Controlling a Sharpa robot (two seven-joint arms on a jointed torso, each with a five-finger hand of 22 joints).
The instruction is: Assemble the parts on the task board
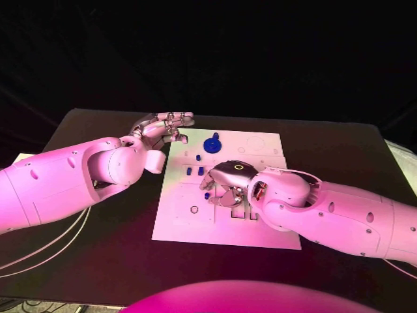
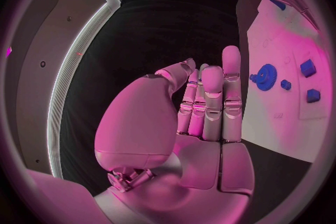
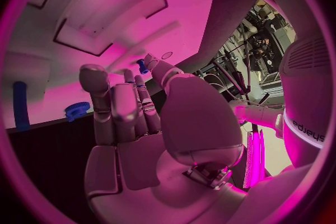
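The right hand [image 3: 143, 117] has let go of a small blue part [image 3: 143, 64] on the task board [image 1: 265, 229], the left hand [image 1: 167, 125] idle with nothing held; the part looks light, rigid, slippery, best held by its sides.

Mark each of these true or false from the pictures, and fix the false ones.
1. The right hand is over the task board. True.
2. The left hand holds the blue gear. False: it holds nothing, fingers apart, off the board's far left corner; the gear lies on the board.
3. The right hand pinches a small blue part at its fingertips. False: it has let go of the part, which is on the board.
4. Every blue part is in a hand. False: small blue blocks lie on the board.
5. The board hangs over the table's edge. False: it lies wholly on the table.
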